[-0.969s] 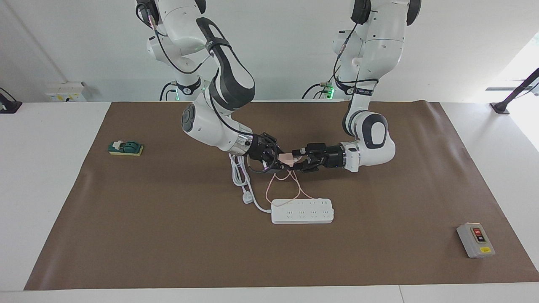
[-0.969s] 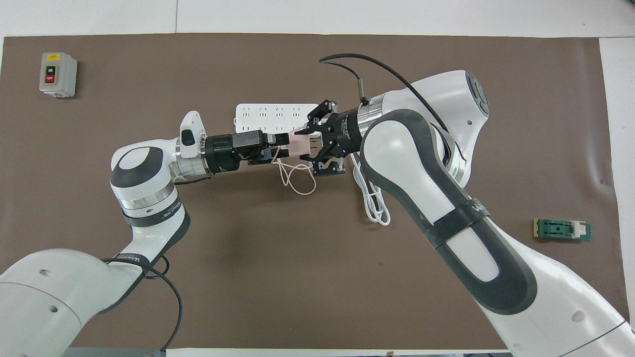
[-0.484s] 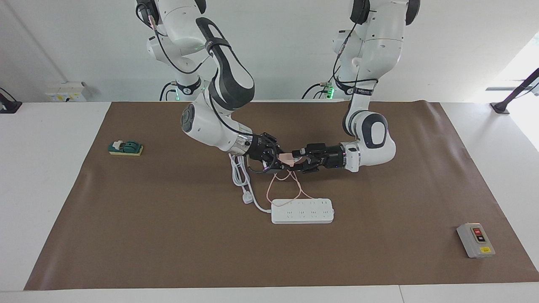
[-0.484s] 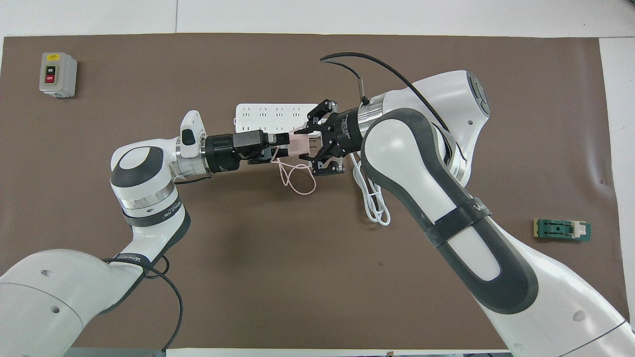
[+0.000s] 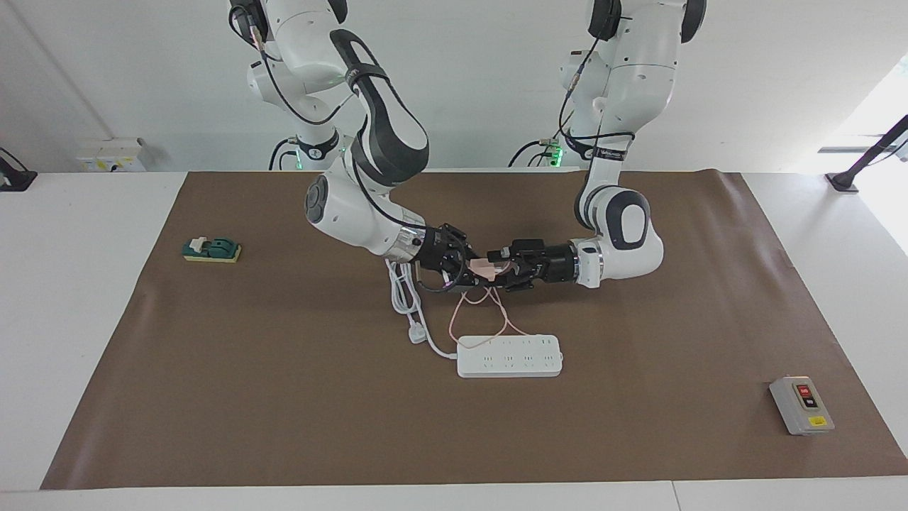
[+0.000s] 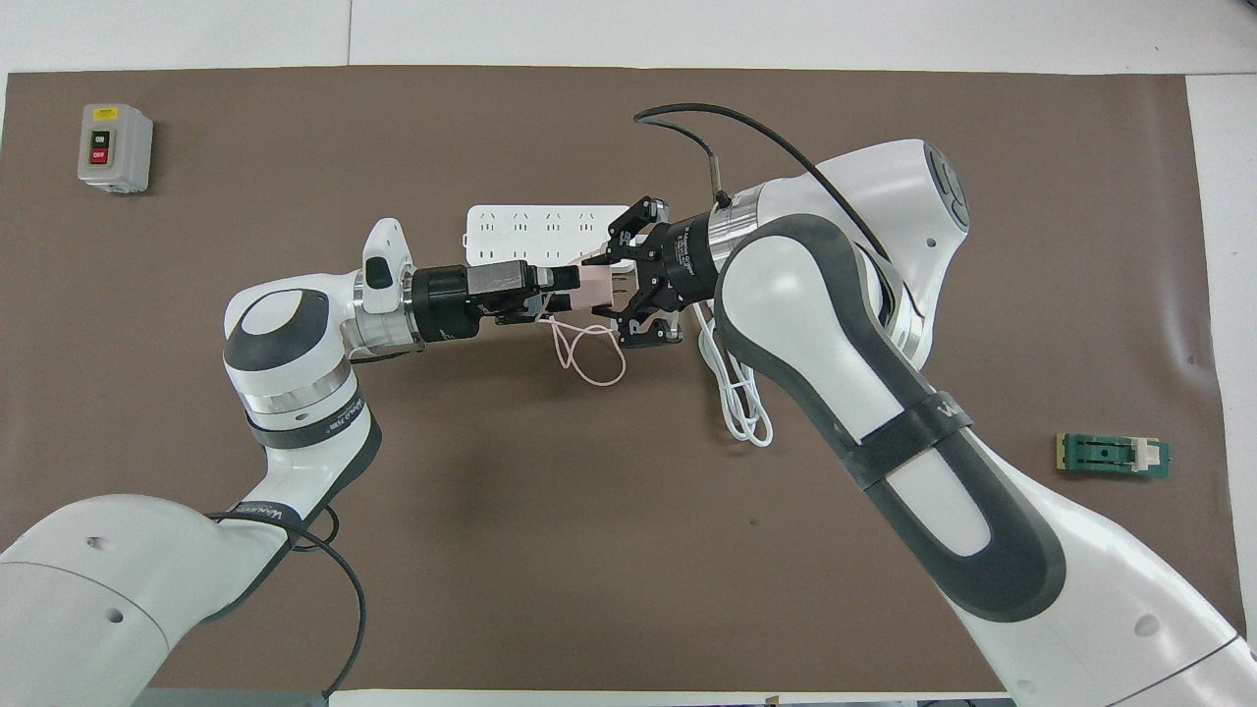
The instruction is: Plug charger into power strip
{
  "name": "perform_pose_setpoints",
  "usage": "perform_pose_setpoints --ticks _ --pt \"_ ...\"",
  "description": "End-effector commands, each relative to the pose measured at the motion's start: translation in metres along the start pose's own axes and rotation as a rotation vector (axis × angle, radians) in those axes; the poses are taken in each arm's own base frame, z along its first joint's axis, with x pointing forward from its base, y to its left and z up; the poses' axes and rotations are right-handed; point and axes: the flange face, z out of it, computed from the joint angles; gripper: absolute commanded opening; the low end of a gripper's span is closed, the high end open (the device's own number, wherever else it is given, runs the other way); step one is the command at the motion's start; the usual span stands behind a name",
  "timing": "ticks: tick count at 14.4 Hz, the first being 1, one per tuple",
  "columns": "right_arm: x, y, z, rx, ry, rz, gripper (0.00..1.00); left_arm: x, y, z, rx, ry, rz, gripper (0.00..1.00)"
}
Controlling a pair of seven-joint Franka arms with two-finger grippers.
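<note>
The pale-pink charger (image 5: 485, 267) (image 6: 592, 289) hangs in the air over the mat, a little nearer to the robots than the power strip (image 5: 509, 356) (image 6: 545, 222). My right gripper (image 5: 473, 269) (image 6: 607, 285) is shut on it. My left gripper (image 5: 499, 268) (image 6: 562, 287) faces it, open, with its fingertips at the charger's end toward the left arm. The thin pink cable (image 5: 489, 312) (image 6: 589, 355) droops in loops from the charger down to the mat beside the strip. The strip lies flat with its sockets up.
The strip's thick white cord (image 5: 404, 291) (image 6: 738, 398) and its plug (image 5: 416, 332) lie under the right arm. A grey button box (image 5: 801, 404) (image 6: 115, 147) sits toward the left arm's end. A green block (image 5: 211, 250) (image 6: 1113, 456) sits toward the right arm's end.
My left gripper has slid a little closer to the charger. The right gripper and the charger have barely moved.
</note>
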Motion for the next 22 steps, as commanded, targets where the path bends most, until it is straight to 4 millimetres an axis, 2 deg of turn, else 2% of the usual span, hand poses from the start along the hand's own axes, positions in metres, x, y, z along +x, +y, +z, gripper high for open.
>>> perform_pose_setpoints --ticks 1,2,4,6,8,9,10,12,14,16,17,19,21,22 --pt "-0.001 -0.006 -0.002 0.016 -0.022 0.018 0.00 0.001 -0.003 0.002 0.020 -0.003 0.028 0.67" --pt "-0.001 -0.006 -0.002 0.016 -0.022 0.018 0.00 0.001 -0.004 0.002 0.020 -0.003 0.043 0.51" --pt "-0.001 -0.006 -0.002 0.016 -0.022 0.018 0.00 0.002 -0.005 0.000 0.022 0.000 0.056 0.31" --pt "-0.001 -0.006 -0.002 0.016 -0.022 0.018 0.00 0.002 -0.009 0.000 0.022 -0.003 0.060 0.00" --pt "0.000 -0.006 -0.002 0.016 -0.022 0.018 0.00 0.005 -0.009 -0.003 0.025 0.005 0.069 0.00" --pt "0.002 -0.007 -0.004 0.020 -0.020 0.033 0.60 0.006 -0.007 -0.004 0.032 0.010 0.074 0.00" --pt "0.004 -0.009 -0.007 0.026 -0.017 0.049 1.00 0.015 0.003 -0.005 0.040 0.003 0.104 0.00" --pt "0.009 -0.012 -0.012 0.034 -0.017 0.067 1.00 0.034 0.021 -0.023 0.104 -0.028 0.161 0.00" --pt "0.015 -0.016 -0.027 0.049 -0.020 0.084 1.00 0.043 0.034 -0.035 0.148 -0.049 0.156 0.00" --pt "0.027 -0.023 -0.057 0.084 -0.010 0.092 1.00 0.056 0.051 -0.059 0.246 -0.089 0.172 0.00" --pt "0.030 -0.027 -0.082 0.115 -0.012 0.094 1.00 0.067 0.064 -0.079 0.309 -0.100 0.182 0.00" --pt "0.053 -0.028 -0.131 0.119 0.052 0.074 1.00 0.088 0.111 -0.117 0.496 -0.143 0.162 0.00" --pt "0.060 -0.025 -0.166 0.126 0.141 0.031 1.00 0.096 0.155 -0.149 0.640 -0.202 0.119 0.00" --pt "0.063 -0.022 -0.176 0.113 0.182 0.003 1.00 0.096 0.175 -0.161 0.697 -0.223 0.103 0.00"
